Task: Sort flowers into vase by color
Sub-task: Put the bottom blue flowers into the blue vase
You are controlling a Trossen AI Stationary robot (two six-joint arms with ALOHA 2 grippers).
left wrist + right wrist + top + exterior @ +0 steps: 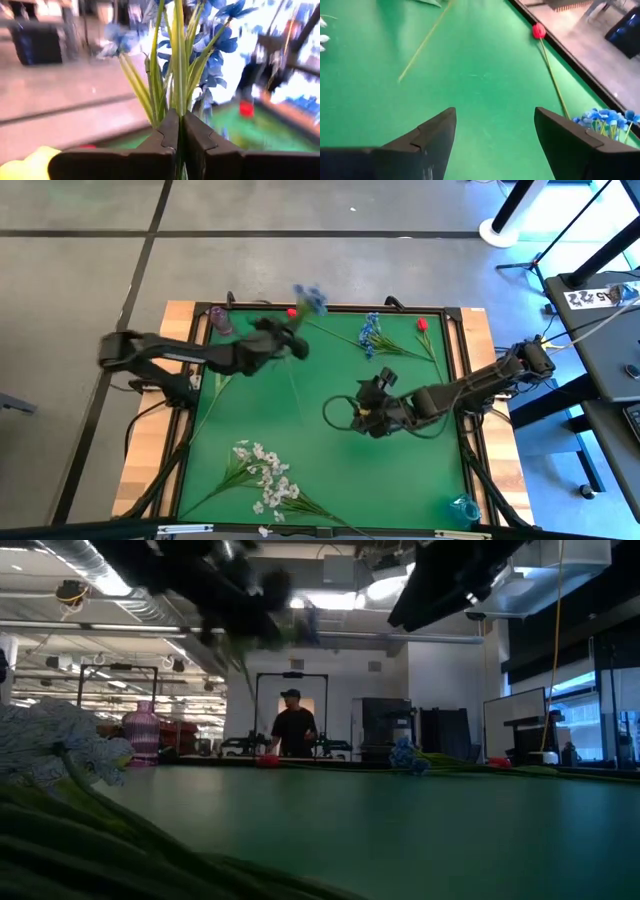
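While the left arm reached across the far left of the green table [400, 480], the scene read as follows, left to right.

Purple vase: a purple vase [219, 320] stood upright at the table's far left corner; in the low view it showed as a ribbed pink-purple shape [141, 733].

White spray: a bushy white spray [265, 478] lay flat near the front edge, stalks running out to either side, blossoms bunched in the middle.

Left gripper: the left gripper [292, 340] was clenched on a blue sprig [311, 298], fingers [165, 140] pressed together around the green stalks.

Held sprig, axis: its stalks rose straight out from between the fingertips, blossoms [220, 37] at the end away from the gripper, toward the table's far edge.

Lying blue sprig: a second blue sprig [372, 335] lay flat at far centre, blossoms toward the left.

Right gripper: the right gripper [372, 393] hung over the table's middle, released, fingers [432, 132] set wide with nothing between them.

Red tulip: a red tulip [422, 325] lay far right, bud toward the far edge, stalk trailing toward the near right.
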